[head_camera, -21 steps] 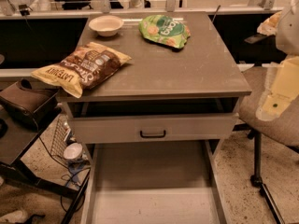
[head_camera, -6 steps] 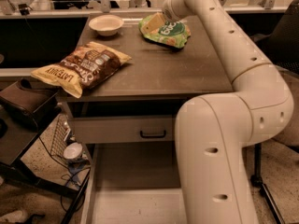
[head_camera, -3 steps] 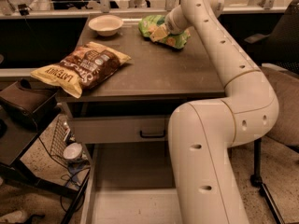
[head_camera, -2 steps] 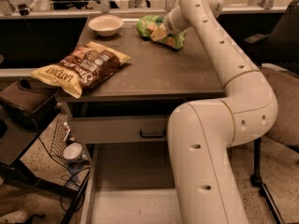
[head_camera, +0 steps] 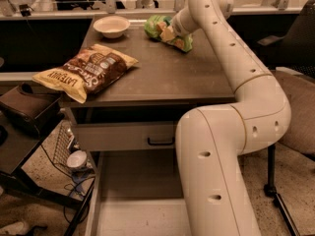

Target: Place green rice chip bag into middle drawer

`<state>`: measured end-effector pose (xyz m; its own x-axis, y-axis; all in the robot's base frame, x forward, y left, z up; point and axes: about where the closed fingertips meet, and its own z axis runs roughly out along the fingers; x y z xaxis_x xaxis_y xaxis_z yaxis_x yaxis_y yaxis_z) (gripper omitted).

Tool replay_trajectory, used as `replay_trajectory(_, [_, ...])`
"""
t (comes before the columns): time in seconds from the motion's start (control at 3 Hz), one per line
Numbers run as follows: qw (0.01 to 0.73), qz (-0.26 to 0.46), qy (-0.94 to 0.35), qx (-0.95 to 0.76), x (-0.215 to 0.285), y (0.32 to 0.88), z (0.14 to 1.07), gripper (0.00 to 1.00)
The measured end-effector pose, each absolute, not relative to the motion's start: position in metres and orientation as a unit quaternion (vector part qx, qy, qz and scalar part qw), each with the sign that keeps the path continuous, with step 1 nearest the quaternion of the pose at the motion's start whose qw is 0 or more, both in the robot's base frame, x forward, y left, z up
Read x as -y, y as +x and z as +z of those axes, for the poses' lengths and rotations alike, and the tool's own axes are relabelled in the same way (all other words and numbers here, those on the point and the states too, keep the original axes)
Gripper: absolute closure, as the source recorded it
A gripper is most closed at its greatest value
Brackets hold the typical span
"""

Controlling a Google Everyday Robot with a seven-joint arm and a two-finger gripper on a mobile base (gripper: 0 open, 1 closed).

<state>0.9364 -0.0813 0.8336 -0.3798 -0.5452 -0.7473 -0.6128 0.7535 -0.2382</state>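
Touching the green rice chip bag [head_camera: 155,26], the end effector [head_camera: 168,33] has it in its grip.

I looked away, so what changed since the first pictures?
The arm came in from the right and reached across the table; its gripper came down onto the green rice chip bag at the back. It has hold of the bag. The brown chip bag, the bowl and the open middle drawer stayed put.
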Motion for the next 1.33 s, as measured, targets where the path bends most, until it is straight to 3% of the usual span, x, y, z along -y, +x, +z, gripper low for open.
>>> replay_trajectory(0.67, [0.434,0.039,-0.349,-0.83,0.081,0.936,0.835,1.0])
replay_trajectory(1.0, [0.439,0.02,-0.335,-0.833,0.108,0.919,0.875,1.0])
replay_trajectory(1.33, [0.477,-0.027,-0.283,-0.832,0.173,0.873,0.963,1.0])
